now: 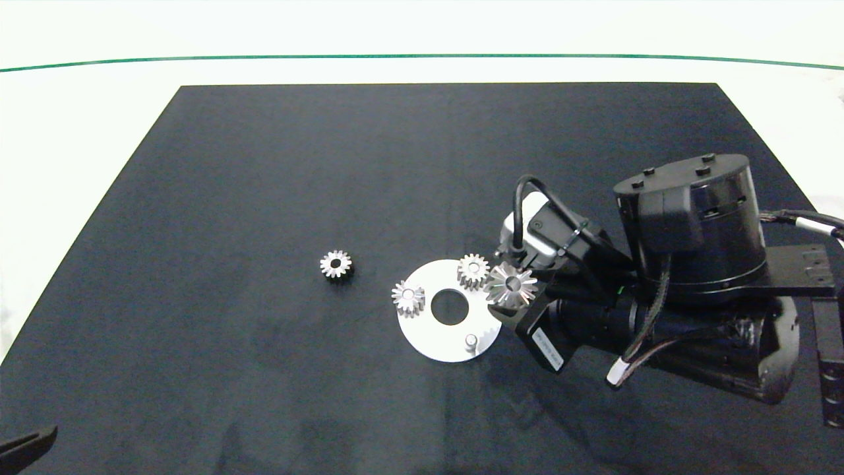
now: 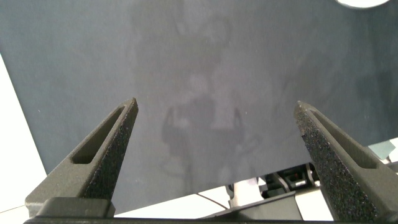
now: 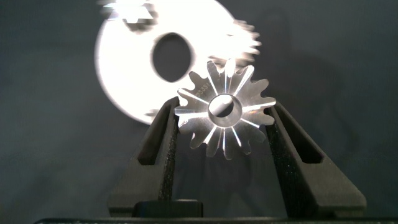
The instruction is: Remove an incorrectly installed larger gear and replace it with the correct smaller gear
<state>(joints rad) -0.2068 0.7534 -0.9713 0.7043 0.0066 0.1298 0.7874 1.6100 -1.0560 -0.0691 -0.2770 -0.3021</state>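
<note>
Judging progress, we find the right gripper [image 3: 222, 118] clamped on the larger gear [image 1: 512, 285] beside the disc [image 1: 432, 336]; the smaller gear [image 1: 336, 264] awaits fitting.

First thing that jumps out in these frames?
The right gripper, clamped on the larger gear at the right edge of the white disc. Two small gears sit on the disc; a bare peg stands near its front edge. A third small gear lies alone to the left.
</note>
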